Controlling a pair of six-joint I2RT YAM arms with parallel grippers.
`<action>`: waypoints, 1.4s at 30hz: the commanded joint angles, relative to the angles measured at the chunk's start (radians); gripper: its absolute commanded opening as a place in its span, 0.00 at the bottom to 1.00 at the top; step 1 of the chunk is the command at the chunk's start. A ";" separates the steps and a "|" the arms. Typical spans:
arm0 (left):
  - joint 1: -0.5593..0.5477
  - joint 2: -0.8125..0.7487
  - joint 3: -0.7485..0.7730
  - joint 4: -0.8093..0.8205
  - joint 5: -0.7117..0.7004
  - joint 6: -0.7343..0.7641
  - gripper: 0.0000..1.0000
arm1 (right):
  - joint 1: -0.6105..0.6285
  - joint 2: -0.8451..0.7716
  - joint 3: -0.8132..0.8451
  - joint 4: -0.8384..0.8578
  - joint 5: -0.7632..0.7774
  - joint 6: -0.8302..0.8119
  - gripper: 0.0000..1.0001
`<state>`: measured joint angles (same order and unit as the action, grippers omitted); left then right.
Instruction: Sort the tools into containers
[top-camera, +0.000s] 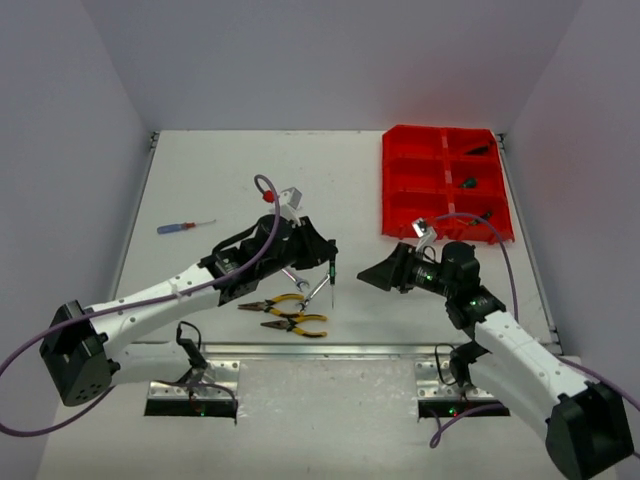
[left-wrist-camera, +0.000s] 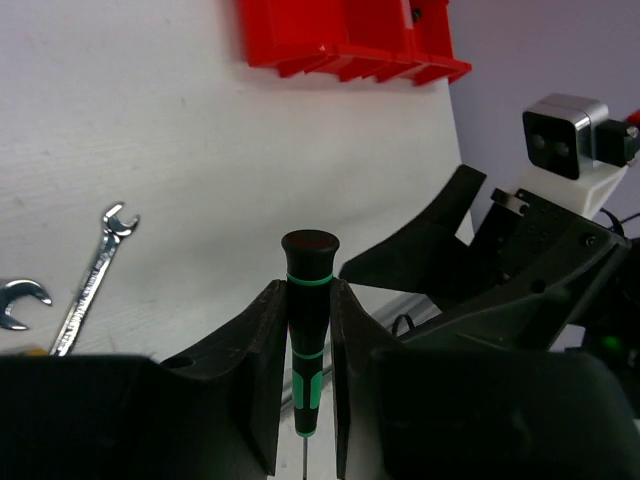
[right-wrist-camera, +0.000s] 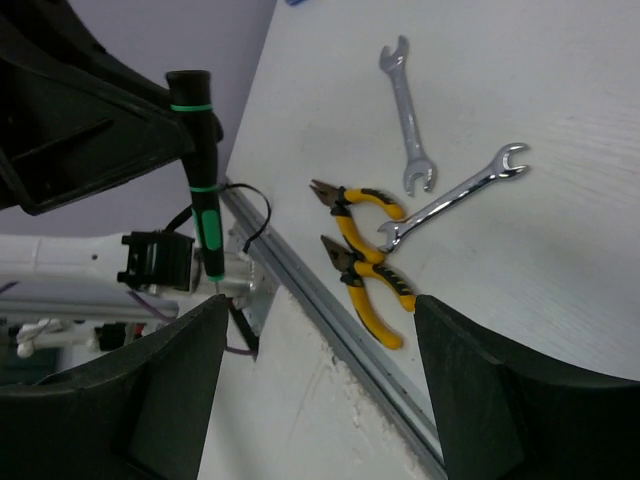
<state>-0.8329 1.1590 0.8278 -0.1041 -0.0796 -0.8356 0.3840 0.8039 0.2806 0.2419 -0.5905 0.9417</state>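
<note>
While the left gripper (top-camera: 330, 262) clenches the green-and-black screwdriver (left-wrist-camera: 309, 262) by its handle, the tool stands upright in the air, tip down, above the near middle of the table (top-camera: 200, 180). Facing it, the right gripper (top-camera: 372, 272) has its fingers spread with nothing between them. Two silver wrenches (right-wrist-camera: 408, 115) lie beside two yellow-handled pliers (right-wrist-camera: 365, 205) near the front edge. A blue-and-red screwdriver (top-camera: 185, 227) lies well apart at left. The red tray (top-camera: 386, 190) sits far right, with a few small tools in its right column.
</note>
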 joint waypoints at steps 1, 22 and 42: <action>-0.022 -0.028 -0.024 0.238 0.058 -0.111 0.00 | 0.106 0.054 0.034 0.246 -0.031 0.040 0.73; -0.049 -0.004 0.021 0.174 0.048 -0.073 0.67 | 0.233 0.081 0.125 0.156 0.215 -0.037 0.00; -0.046 -0.450 0.278 -0.707 -0.701 0.058 1.00 | -0.691 0.449 0.532 -0.430 0.370 -0.065 0.00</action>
<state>-0.8768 0.7721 1.1327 -0.6921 -0.7293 -0.8356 -0.1971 1.1189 0.6957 -0.0885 -0.2633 0.8898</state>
